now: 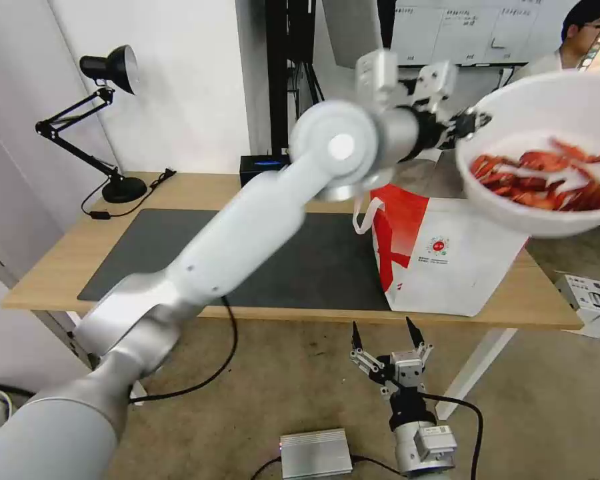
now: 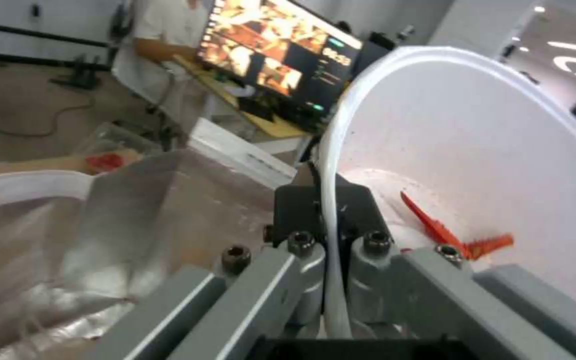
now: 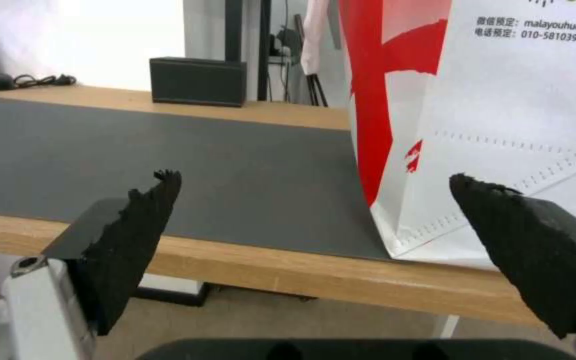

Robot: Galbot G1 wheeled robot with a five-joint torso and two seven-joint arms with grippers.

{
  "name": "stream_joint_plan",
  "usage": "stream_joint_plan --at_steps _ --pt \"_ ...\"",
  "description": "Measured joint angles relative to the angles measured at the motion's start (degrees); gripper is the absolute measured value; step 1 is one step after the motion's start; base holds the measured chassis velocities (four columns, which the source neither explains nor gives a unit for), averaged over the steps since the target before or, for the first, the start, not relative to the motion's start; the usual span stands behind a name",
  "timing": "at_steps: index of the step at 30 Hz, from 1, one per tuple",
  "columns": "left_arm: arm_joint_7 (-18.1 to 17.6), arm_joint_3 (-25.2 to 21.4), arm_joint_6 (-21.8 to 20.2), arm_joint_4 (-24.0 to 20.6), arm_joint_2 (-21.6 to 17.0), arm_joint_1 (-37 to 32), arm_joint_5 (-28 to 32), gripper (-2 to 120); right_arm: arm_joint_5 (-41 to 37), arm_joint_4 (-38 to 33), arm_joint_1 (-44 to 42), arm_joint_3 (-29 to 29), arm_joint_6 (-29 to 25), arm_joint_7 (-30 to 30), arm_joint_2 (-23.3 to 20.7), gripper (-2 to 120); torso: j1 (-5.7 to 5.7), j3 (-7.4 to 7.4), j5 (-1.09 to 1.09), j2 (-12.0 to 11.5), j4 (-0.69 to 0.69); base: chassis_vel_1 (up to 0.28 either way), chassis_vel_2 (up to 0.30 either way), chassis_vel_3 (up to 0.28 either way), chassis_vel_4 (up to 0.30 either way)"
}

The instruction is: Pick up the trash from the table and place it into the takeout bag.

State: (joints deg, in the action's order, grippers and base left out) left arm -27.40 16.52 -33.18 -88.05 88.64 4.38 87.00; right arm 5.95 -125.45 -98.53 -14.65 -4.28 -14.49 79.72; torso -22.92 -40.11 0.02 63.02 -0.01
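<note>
Holding the bowl (image 1: 547, 150) by its rim above the bag (image 1: 447, 260), my left gripper (image 1: 470, 125) is clamped; right gripper (image 1: 387, 340) gapes empty (in front of the table (image 1: 47, 267) edge).

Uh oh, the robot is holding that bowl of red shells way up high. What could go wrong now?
The left hand pinches only the thin rim of the bowl, so it could slip. The bowl is tilted, so crayfish shells might spill onto the table instead of into the takeout bag. The right hand waits open, in front of the table's edge.
</note>
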Motion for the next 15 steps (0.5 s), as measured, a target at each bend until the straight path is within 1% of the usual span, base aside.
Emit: stream_joint_plan --at_steps 2,3,6,7,10,12,14,15 --pt "-0.3 0.0 0.8 2.2 1.3 0.0 -1.6 0 0.0 0.0 0.0 0.0 0.0 0.0 0.0 100 0.00 0.00 -0.01 0.0 0.00 0.000 0.000 0.000 0.000" --pt "-0.3 0.0 0.8 2.2 1.3 0.0 -1.6 0 0.0 0.0 0.0 0.0 0.0 0.0 0.0 100 0.00 0.00 -0.01 0.0 0.00 0.000 0.000 0.000 0.000" --pt "-1.7 0.0 2.7 5.8 2.9 0.2 -3.3 0 0.0 0.0 0.0 0.0 0.0 0.0 0.0 100 0.00 0.00 -0.01 0.0 -0.01 0.000 0.000 0.000 0.000" --pt "-1.7 0.0 2.7 5.8 2.9 0.2 -3.3 0 0.0 0.0 0.0 0.0 0.0 0.0 0.0 100 0.00 0.00 -0.01 0.0 -0.01 0.000 0.000 0.000 0.000" --pt "-4.2 0.5 5.0 8.1 3.0 1.0 -3.8 0 0.0 0.0 0.0 0.0 0.0 0.0 0.0 100 0.00 0.00 -0.01 0.0 0.01 0.000 0.000 0.000 0.000" --pt "-4.8 0.6 5.4 8.4 3.0 1.2 -3.8 0 0.0 0.0 0.0 0.0 0.0 0.0 0.0 100 0.00 0.00 -0.02 0.0 0.01 0.000 0.000 0.000 0.000" --pt "-7.6 1.0 7.2 9.7 3.0 1.8 -3.8 0 0.0 0.0 0.0 0.0 0.0 0.0 0.0 100 0.00 0.00 -0.02 0.0 0.01 0.000 0.000 0.000 0.000" --pt "-7.6 1.0 7.2 9.7 3.0 1.8 -3.8 0 0.0 0.0 0.0 0.0 0.0 0.0 0.0 100 0.00 0.00 -0.02 0.0 0.01 0.000 0.000 0.000 0.000"
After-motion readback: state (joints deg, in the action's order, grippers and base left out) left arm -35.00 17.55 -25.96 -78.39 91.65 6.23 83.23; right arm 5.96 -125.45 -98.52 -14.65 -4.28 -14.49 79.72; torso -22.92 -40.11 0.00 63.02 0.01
